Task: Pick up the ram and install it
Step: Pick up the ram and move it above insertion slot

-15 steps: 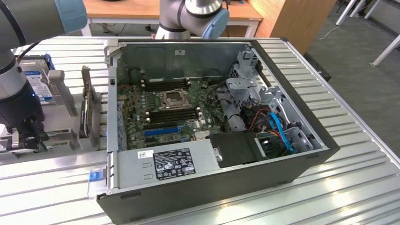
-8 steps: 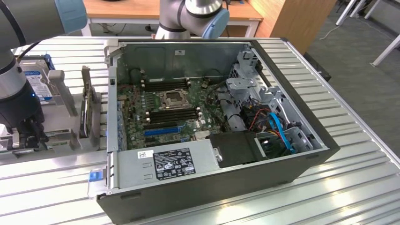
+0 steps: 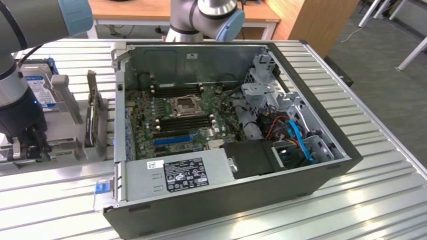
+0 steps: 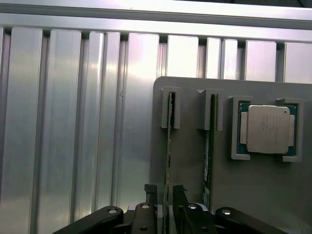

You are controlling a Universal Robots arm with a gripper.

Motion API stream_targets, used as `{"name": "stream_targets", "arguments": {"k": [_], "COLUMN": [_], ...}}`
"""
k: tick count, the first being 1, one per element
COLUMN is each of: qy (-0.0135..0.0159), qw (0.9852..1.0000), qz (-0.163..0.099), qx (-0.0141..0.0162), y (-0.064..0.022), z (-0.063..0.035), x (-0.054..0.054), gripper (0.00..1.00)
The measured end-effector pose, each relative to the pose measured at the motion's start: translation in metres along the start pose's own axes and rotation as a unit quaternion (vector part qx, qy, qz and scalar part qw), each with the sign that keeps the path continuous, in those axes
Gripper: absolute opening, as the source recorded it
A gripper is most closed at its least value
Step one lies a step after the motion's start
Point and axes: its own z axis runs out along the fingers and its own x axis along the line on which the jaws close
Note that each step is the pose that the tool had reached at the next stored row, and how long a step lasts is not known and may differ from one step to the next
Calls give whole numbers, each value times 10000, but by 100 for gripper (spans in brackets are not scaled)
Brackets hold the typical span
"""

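The ram (image 4: 168, 141) is a thin green stick standing on edge in a grey clip of the parts holder (image 4: 253, 195). My gripper (image 4: 165, 191) straddles its near end. One dark fingertip (image 4: 151, 191) sits on each side, with a gap beside the board, so it is still open around the ram. The stick still sits in its clip. In the exterior view the gripper (image 3: 27, 146) hangs low over the holder at that view's left, beside the open computer case (image 3: 233, 130). The motherboard's black memory slots (image 3: 181, 123) lie inside the case.
A second green stick (image 4: 208, 146) stands in the neighbouring clip, and a processor chip (image 4: 267, 129) lies in a frame beyond it. A hard drive (image 3: 39, 87) and an upright card (image 3: 93, 112) stand near the gripper. The case wall (image 3: 120, 110) rises between holder and motherboard.
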Motion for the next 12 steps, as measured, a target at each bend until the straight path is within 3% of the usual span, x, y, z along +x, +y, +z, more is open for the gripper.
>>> {"name": "stream_targets", "arguments": {"k": [12], "qy": [0], "qw": [10000], "qz": [-1], "qx": [0], "y": [0], "z": [7], "x": [8], "gripper": [27]}}
